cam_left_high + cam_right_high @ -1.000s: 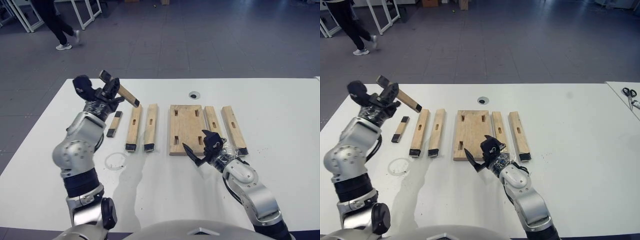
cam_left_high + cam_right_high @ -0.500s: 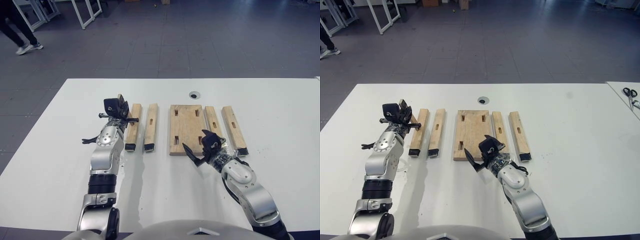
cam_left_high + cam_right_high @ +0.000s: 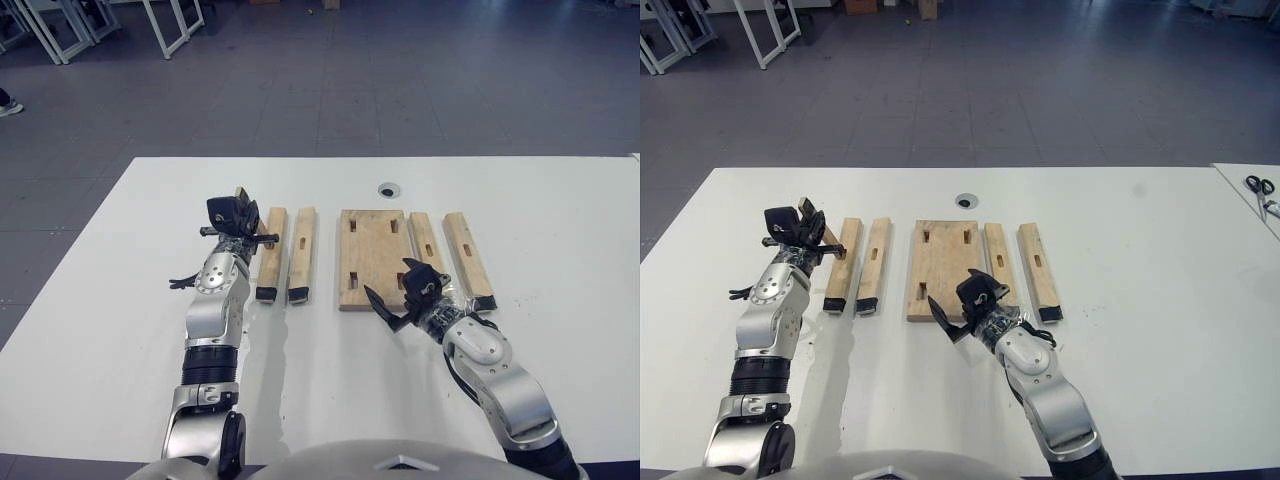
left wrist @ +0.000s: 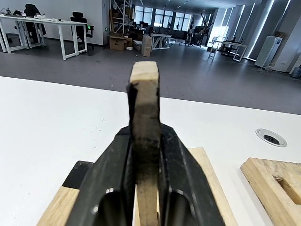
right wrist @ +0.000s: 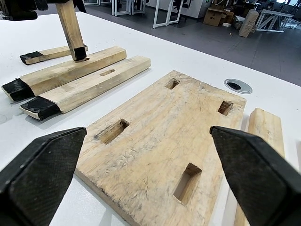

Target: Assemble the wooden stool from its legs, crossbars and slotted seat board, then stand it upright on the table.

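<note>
Down from its raised pose of a second ago, the left arm now lies low over the table [image 3: 560,230], with the crossbar [image 4: 144,89] brought from mid-air onto the outermost leg [image 5: 70,70]; over the last half second it has barely shifted. The right arm has kept its place throughout.

The left gripper [image 4: 143,155] is clamped on the crossbar, one black finger on each side of the stick. The crossbar tilts, and its black-capped lower end touches the top face of the outermost leg; whether it sits in that leg's slot cannot be told.

The right gripper [image 3: 393,292] is spread wide and holds nothing, hovering at 6 o'clock of the slotted seat board [image 3: 372,255], just above its near edge.

The seat board lies flat mid-table. At its 9 o'clock lie the outermost leg and a second leg [image 3: 300,250], side by side; at its 3 o'clock lie two more legs [image 3: 427,245] [image 3: 466,255]. A round cable port [image 3: 388,189] sits at the board's 12 o'clock.
</note>
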